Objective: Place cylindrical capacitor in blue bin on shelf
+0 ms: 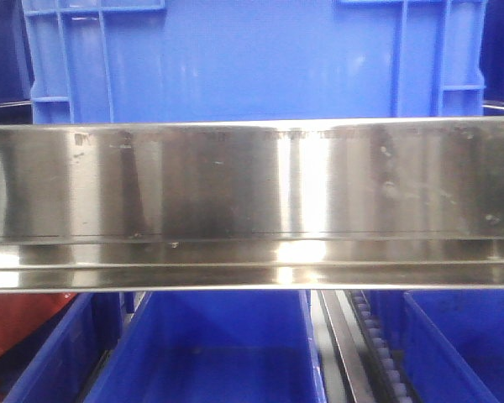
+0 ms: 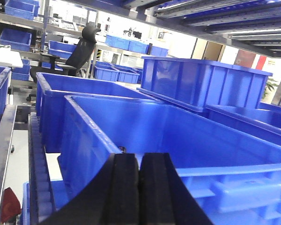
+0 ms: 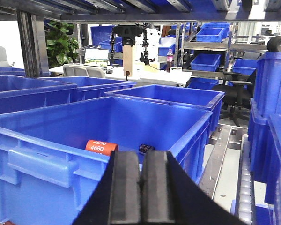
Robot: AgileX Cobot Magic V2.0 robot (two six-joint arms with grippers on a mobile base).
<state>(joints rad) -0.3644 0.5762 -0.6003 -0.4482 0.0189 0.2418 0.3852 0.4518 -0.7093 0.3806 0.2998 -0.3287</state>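
The orange cylindrical capacitor printed with "4680" (image 3: pixel 101 146) is lying on its side on the floor of the large blue plastic bin (image 3: pixel 47 140) directly ahead of my right wrist camera. A second, smaller dark cylinder (image 3: pixel 146 148) is lying just beside it, to its right (too small to identify further). Nothing of mine is touching either part.

Judging from this layout, the placement step is reading as complete: the capacitor is resting inside the bin, and the bin is sitting on the shiny stainless steel shelf with its broad reflective front rail (image 1: pixel 252 180) and roller tracks (image 3: pixel 246 183). What is remaining, in my estimate, is only clearing my arms from the rack level.

My right gripper (image 3: pixel 140 187) is sitting low at the near wall of that bin, pointing level into the rack, with its two black rubber fingers (image 3: pixel 125 185) pressed flat together and nothing between them. My left gripper (image 2: pixel 139 187) is posing at the near wall of the same blue plastic bin (image 2: pixel 178 136); its black fingers (image 2: pixel 124 187) are likewise meeting along a thin seam, carrying nothing. My left wrist is tilting noticeably.

The front camera is showing only the steel rail with blue bins above and below it; neither arm is appearing there.

Beyond the rack, a black office chair (image 2: pixel 77 51) and further blue bins on other shelving are visible.
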